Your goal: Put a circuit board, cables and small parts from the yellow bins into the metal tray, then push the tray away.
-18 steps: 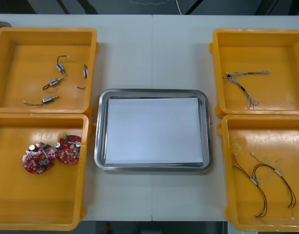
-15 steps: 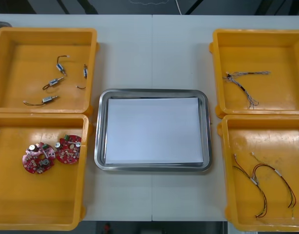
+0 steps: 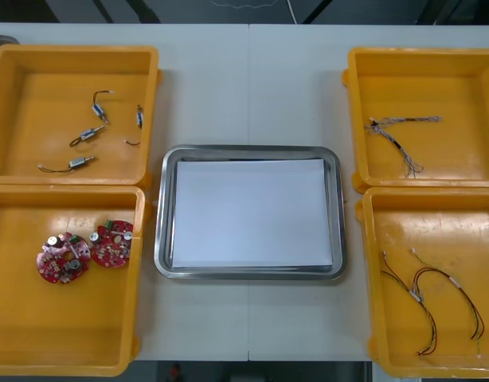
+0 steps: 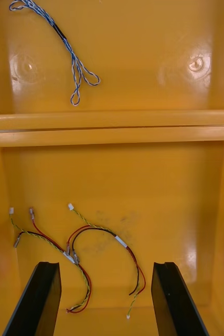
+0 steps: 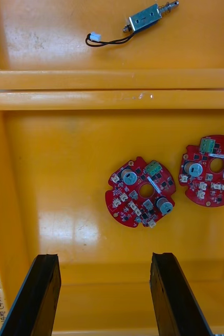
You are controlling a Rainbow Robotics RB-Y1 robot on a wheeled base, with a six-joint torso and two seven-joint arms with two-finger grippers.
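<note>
Left gripper (image 5: 105,257) and right gripper (image 4: 106,265) hang open over the near bins; the tray (image 3: 159,215), white inside, sits at the centre of the table (image 3: 248,79).

My left fingers are spread with nothing between them over the 8 o'clock bin (image 3: 13,318). One board (image 5: 140,192) lies just ahead of them and a second board (image 5: 209,170) just beside it. Small metal parts (image 3: 87,134) lie in the 10 o'clock bin (image 3: 37,79). My right fingers, equally spread, hang over the 4 o'clock bin (image 3: 459,223), with red and yellow cables (image 4: 70,255) lying partly between them. A blue and white cable (image 4: 64,41) rests in the 2 o'clock bin (image 3: 467,79).
</note>
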